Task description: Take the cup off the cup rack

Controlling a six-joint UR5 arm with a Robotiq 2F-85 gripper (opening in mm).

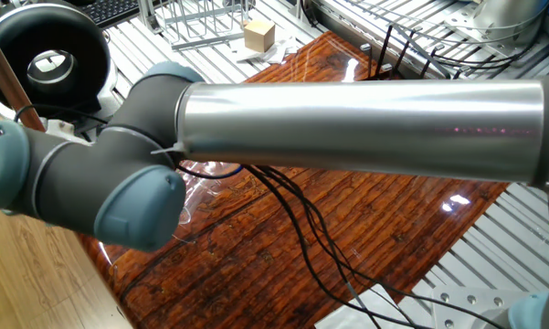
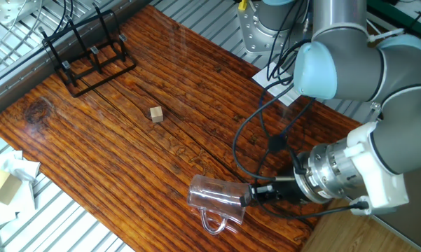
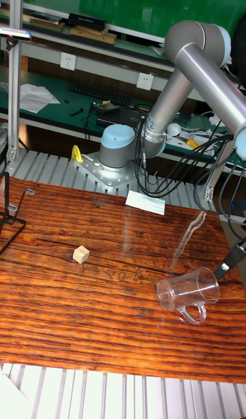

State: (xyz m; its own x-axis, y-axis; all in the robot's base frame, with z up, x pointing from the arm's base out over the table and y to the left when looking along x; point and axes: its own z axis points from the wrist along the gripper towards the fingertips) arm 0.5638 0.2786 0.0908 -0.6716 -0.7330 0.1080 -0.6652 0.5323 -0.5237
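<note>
On the surface [image 2: 126,140]: one cup [image 2: 218,197] on its side, one cup rack [image 2: 87,52], one wooden cube [image 2: 156,114]. Claw [image 2: 256,192] at cup's rim; closure indeterminate.

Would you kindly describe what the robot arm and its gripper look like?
The arm has silver tubes, dark grey joint housings and light blue caps. Black cables hang loosely along it. A shiny metal wrist on a white mount carries the gripper, which has slim black fingers.

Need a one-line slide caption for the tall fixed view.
Glass cup lies on its side on the wooden table, gripper at its open end; small wooden cube sits apart.
</note>
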